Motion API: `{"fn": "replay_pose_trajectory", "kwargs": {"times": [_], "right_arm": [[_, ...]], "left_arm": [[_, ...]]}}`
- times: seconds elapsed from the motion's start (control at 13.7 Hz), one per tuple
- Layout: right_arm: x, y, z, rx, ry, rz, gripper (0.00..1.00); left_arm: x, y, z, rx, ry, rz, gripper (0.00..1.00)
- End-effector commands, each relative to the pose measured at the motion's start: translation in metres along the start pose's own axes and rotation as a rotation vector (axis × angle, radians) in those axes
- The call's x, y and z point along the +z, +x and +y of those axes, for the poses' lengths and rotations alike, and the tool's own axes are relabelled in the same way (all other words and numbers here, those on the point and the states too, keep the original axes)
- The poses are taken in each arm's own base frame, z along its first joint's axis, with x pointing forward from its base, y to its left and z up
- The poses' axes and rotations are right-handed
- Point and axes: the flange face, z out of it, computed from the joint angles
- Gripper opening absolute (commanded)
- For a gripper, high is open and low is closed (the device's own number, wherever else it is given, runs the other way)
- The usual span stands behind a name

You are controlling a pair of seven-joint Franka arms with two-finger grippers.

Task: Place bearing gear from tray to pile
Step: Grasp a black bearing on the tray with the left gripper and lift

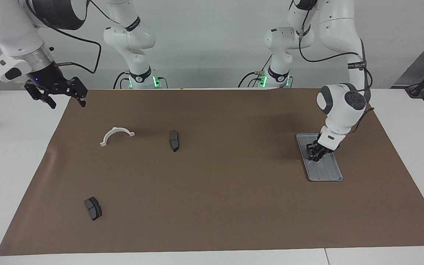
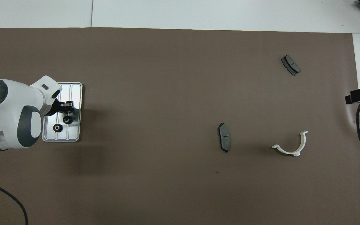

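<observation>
Waits clear, fingers apart, over the surface's (image 1: 13, 165) edge: right end effector (image 1: 55, 96). Closes on one gear (image 2: 67, 120) in the tray (image 1: 328, 173) with left end effector (image 1: 313, 157), low for lifting, bound for bracket (image 1: 116, 134) and brake pads (image 1: 174, 140) toward the right arm's end.

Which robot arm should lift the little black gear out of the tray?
The left one. The left gripper is already down in the tray, closing around a gear. The right gripper waits open in the air at the other end of the table.
</observation>
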Motion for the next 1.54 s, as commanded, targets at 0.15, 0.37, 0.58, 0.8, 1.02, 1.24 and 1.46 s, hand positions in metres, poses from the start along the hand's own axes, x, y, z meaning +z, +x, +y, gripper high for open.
{"fn": "replay_pose_trajectory", "kwargs": {"times": [0.15, 0.37, 0.58, 0.8, 1.02, 1.24, 1.46], "right_arm": [[-0.002, -0.006, -0.001, -0.011, 0.028, 0.020, 1.00], [-0.001, -0.007, -0.001, -0.018, 0.029, 0.014, 1.00], [-0.002, -0.008, -0.001, -0.016, 0.030, 0.010, 1.00], [-0.002, -0.007, 0.000, -0.013, 0.028, 0.017, 1.00], [-0.002, -0.006, -0.001, -0.013, 0.028, 0.017, 1.00], [-0.002, -0.006, 0.000, -0.011, 0.028, 0.020, 1.00], [-0.002, -0.006, 0.000, -0.013, 0.026, 0.018, 1.00]], "left_arm": [[0.004, -0.005, -0.003, -0.005, 0.015, -0.003, 0.00], [-0.002, 0.000, -0.005, -0.022, 0.016, -0.015, 0.00], [-0.035, 0.018, -0.003, -0.026, 0.017, -0.030, 0.00], [-0.081, 0.043, 0.016, -0.085, 0.017, -0.019, 0.00], [-0.093, 0.045, 0.091, -0.138, 0.004, -0.002, 0.00], [-0.089, 0.029, 0.201, -0.167, -0.050, 0.072, 0.00], [-0.059, 0.022, 0.303, -0.205, -0.075, 0.071, 0.00]]}}
